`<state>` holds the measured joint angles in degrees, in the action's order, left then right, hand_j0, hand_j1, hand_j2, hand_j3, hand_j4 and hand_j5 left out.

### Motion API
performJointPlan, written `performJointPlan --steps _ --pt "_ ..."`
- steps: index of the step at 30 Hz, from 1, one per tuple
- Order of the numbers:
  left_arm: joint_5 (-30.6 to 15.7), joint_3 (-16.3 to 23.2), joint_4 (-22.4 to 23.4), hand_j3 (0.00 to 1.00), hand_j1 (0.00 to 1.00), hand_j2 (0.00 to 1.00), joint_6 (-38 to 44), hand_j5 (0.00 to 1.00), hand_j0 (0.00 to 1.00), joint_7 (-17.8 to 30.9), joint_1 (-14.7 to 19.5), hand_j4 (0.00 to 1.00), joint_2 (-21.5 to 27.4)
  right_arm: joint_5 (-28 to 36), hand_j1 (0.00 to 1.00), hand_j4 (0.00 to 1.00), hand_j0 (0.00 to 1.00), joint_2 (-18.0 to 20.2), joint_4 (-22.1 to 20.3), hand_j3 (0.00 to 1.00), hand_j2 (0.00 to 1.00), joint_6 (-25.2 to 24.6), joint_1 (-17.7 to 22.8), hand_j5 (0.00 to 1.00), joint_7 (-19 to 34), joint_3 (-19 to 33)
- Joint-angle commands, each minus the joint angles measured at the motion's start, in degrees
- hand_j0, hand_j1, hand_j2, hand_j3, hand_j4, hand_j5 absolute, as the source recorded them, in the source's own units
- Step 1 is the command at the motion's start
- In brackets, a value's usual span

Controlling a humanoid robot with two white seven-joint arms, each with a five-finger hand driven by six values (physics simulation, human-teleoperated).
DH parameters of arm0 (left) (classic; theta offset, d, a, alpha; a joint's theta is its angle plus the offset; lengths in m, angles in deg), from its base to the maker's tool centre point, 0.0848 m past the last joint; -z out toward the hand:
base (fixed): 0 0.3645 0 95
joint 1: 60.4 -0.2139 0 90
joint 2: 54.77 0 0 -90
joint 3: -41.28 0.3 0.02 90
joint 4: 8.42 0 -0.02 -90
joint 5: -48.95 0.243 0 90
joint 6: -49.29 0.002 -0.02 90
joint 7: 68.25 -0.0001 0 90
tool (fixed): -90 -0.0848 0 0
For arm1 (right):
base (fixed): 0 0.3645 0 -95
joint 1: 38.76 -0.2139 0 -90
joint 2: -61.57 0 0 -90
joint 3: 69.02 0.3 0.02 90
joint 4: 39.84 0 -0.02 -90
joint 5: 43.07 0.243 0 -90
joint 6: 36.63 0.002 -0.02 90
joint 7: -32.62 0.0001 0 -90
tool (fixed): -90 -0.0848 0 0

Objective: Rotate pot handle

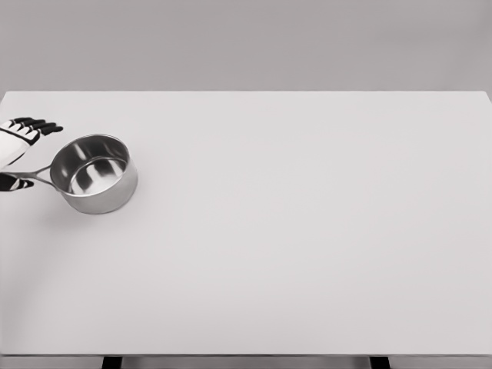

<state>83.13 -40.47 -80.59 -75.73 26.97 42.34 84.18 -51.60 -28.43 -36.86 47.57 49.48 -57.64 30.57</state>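
Pot (94, 174) upright | handle (31, 175) points left — at left hand (17, 150)

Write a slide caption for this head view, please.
Simulated robot's left hand at the handle of a steel pot on a white table.

The picture's left edge cuts off the left hand (19, 146) and the pot handle's (27, 177) far end.
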Motion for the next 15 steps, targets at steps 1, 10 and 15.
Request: performJointPlan --steps 1,10,15 --pt "0.1 -0.1 0.6 1.0 1.0 1.0 0.0 1.0 1.0 0.0 0.0 1.0 0.0 0.0 1.0 1.0 1.0 0.0 0.0 1.0 1.0 0.0 0.0 1.0 0.0 0.0" --pt "0.2 -0.2 1.6 1.0 1.0 1.0 0.0 1.0 1.0 0.0 0.4 1.0 0.2 0.0 1.0 1.0 1.0 0.0 0.0 1.0 1.0 0.0 0.0 1.0 0.0 0.0" --pt "0.4 -0.3 1.7 1.0 1.0 1.0 0.0 1.0 1.0 0.0 0.8 1.0 0.1 0.0 1.0 1.0 1.0 0.0 0.0 1.0 1.0 0.0 0.0 1.0 0.1 0.0"
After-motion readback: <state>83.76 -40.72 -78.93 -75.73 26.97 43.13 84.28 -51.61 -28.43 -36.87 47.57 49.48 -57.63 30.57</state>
